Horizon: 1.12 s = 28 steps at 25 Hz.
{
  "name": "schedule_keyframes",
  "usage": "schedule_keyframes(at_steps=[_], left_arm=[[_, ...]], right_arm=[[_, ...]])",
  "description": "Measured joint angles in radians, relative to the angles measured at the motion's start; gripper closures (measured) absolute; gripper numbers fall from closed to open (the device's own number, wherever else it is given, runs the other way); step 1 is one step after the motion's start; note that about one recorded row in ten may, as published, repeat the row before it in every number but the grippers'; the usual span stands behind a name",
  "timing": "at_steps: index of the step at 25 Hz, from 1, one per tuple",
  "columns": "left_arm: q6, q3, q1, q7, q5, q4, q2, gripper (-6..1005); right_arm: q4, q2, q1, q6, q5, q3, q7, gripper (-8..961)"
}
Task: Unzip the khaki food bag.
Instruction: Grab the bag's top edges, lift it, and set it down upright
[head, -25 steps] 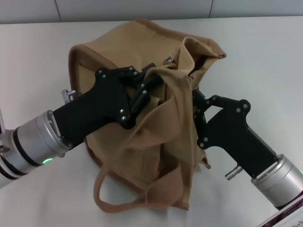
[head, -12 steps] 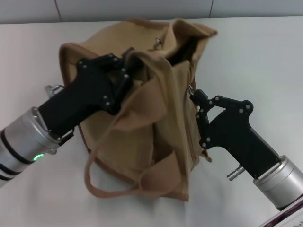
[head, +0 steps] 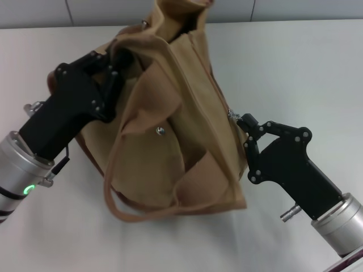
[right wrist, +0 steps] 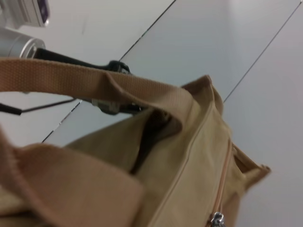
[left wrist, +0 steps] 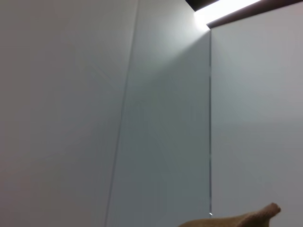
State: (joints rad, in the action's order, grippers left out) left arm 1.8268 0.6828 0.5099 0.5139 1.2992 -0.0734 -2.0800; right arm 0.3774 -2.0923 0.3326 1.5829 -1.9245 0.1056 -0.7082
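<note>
The khaki food bag (head: 187, 102) stands on the white table and leans toward the back, with its top mouth gaping. A silver snap (head: 160, 131) shows on its front pocket, and one handle (head: 116, 195) droops at the front. My left gripper (head: 115, 61) is shut on the bag's top edge at its upper left. My right gripper (head: 237, 119) is at the bag's right side, shut on the small metal zipper pull (head: 231, 113). The right wrist view shows the bag (right wrist: 189, 156), a handle strap (right wrist: 94, 85) and the zipper pull (right wrist: 217, 220). The left wrist view shows only a tip of tan fabric (left wrist: 246, 220).
The white table (head: 306, 68) runs around the bag, with a grey wall (head: 102, 11) behind its far edge. My left arm (head: 39, 136) lies at the bag's left and my right arm (head: 300, 181) at its lower right.
My left gripper has moved left and toward the back, dragging the bag's top with it. The bag has stretched out and turned, so its snap now shows. The right gripper shifted slightly right.
</note>
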Motion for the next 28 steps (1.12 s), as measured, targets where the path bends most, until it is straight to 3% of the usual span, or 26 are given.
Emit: schedule_keyframes(at_steps=[11, 28], left_arm=[[0.014, -0.116, -0.048, 0.011, 0.0, -0.021, 0.0, 842], [0.009, -0.136, -0.057, 0.026, 0.0, -0.02, 0.0, 837]], right_arm=[[-0.047, 0.0, -0.049, 0.003, 0.003, -0.033, 0.052, 950], [-0.061, 0.003, -0.064, 0.013, -0.005, -0.03, 0.072, 950]])
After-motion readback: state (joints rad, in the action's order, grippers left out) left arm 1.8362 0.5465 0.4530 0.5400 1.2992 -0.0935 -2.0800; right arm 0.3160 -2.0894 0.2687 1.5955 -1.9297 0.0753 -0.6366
